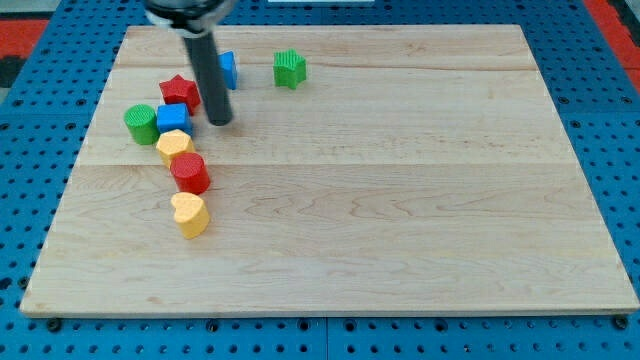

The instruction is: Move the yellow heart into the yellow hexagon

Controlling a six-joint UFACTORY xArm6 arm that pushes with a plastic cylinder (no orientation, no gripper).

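Below and slightly left of my tip (219, 121), nearer the viewer, lies the yellow heart (189, 214), a red cylinder (190, 173) between it and the yellow hexagon (174, 147); my tip, a bare rod, holds nothing.

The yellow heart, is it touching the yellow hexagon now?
No. The yellow heart lies apart from the yellow hexagon, with the red block between them, and my tip is up beside the blue cube.

Wooden board (400, 200), pale planks, carries all blocks at view's left. Top: blue block (229, 68), green star (290, 69) apart to its right. Below: red star (180, 92), blue cube (173, 118), green cylinder (141, 123). Descending column: yellow hexagon (174, 146), red cylinder (189, 172), yellow heart (189, 214). My tip (219, 122) rests on board, just right of blue cube.
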